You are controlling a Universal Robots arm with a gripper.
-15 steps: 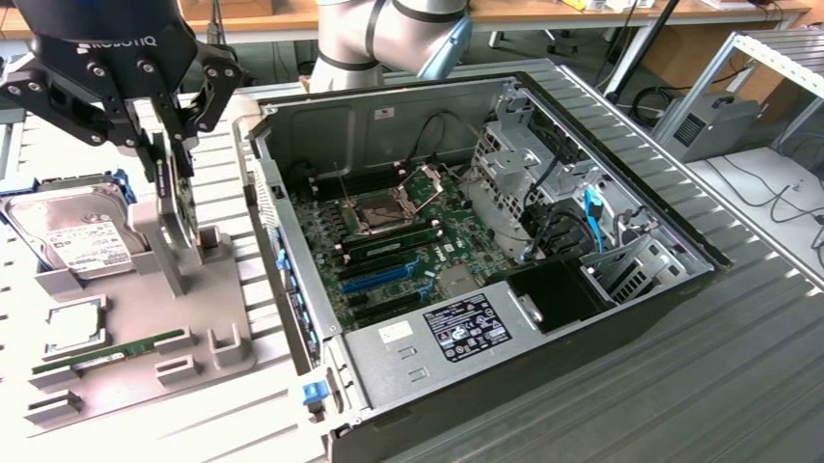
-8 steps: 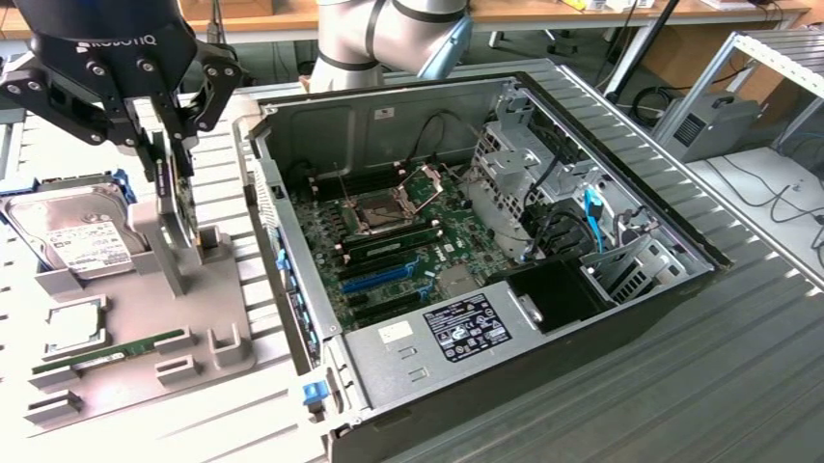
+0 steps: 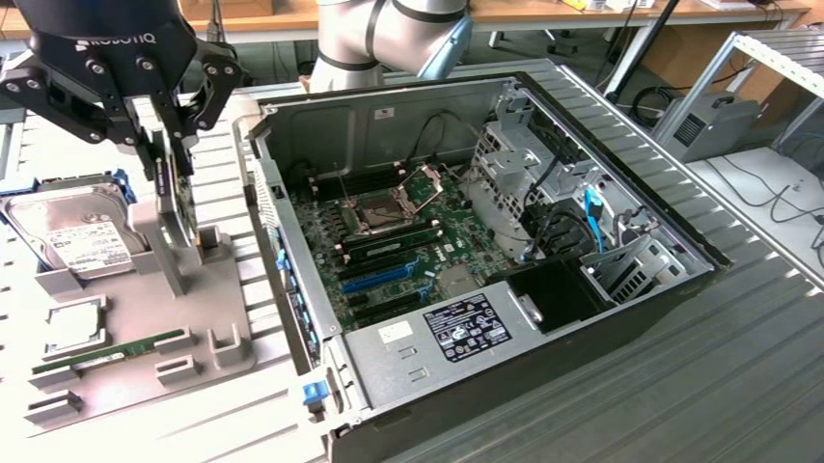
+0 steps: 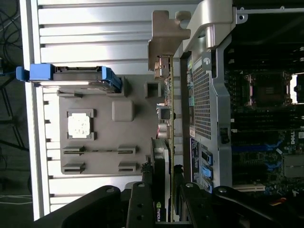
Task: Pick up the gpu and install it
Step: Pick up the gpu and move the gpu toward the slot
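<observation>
The gripper [image 3: 165, 145] had its fingers partly closed, apparently clamping the upright gpu [image 3: 180, 198] beside the open computer case [image 3: 386, 111].

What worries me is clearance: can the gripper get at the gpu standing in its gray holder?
Likely yes: the gripper sits over the upright gpu, jaws closed on its top edge; the hard drive and computer case stand clear on either side.
</observation>
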